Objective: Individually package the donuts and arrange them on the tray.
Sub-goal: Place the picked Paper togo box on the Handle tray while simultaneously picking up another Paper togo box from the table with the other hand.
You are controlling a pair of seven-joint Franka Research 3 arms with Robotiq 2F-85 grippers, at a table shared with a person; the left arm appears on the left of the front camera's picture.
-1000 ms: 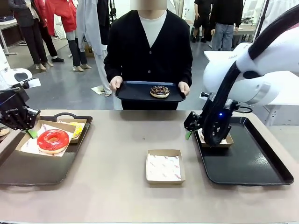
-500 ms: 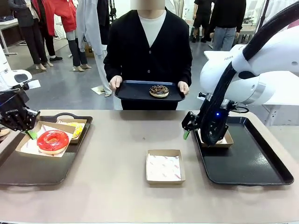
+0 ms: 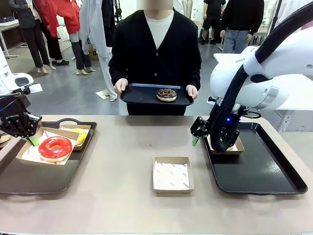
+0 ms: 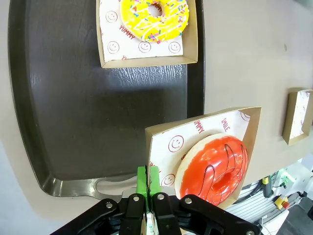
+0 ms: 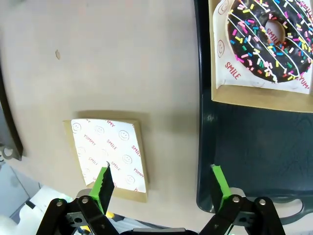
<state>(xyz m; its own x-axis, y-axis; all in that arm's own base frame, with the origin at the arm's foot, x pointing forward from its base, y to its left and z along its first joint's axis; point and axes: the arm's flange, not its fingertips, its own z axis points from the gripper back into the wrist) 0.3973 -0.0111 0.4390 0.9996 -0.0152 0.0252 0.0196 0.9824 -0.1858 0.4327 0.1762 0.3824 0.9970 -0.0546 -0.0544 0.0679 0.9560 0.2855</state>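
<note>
Front view, nearest first: an empty box [image 3: 171, 175] lined with printed paper sits on the table [image 3: 127, 147] at its middle, towards the near edge, between two black trays. The left tray [image 3: 34, 178] lies along the table's left edge. Over its far-left corner the left gripper [image 3: 33, 140] is pinched tight on the rim of the red-donut box [image 3: 30, 152], which carries the glossy red donut [image 3: 55, 147]. Just behind it, at the tray's far edge, the yellow donut [image 3: 79, 136] rests in its own box [image 3: 72, 128].

The right tray [image 3: 264, 171] lies along the table's right edge. The right gripper [image 3: 205, 139] hangs over the tray's left rim near the far-left corner, claw spread wide and holding nothing. A boxed donut [image 3: 238, 148] stands on that corner, mostly hidden by the arm.

In the right wrist view the gripper [image 5: 160, 169] straddles the rim, one finger over the table beside the empty box [image 5: 110, 152] and the other over the tray [image 5: 254, 147]. Beyond it the dark sprinkled donut [image 5: 249, 44] fills its box.

In the left wrist view the pads [image 4: 148, 178] clamp the box's corner beside the red donut [image 4: 217, 169], with the yellow donut [image 4: 155, 17] farther off.

At the table's far edge a person holds a small tray [image 3: 142, 98] in both hands, with a chocolate donut [image 3: 167, 95] on it.
</note>
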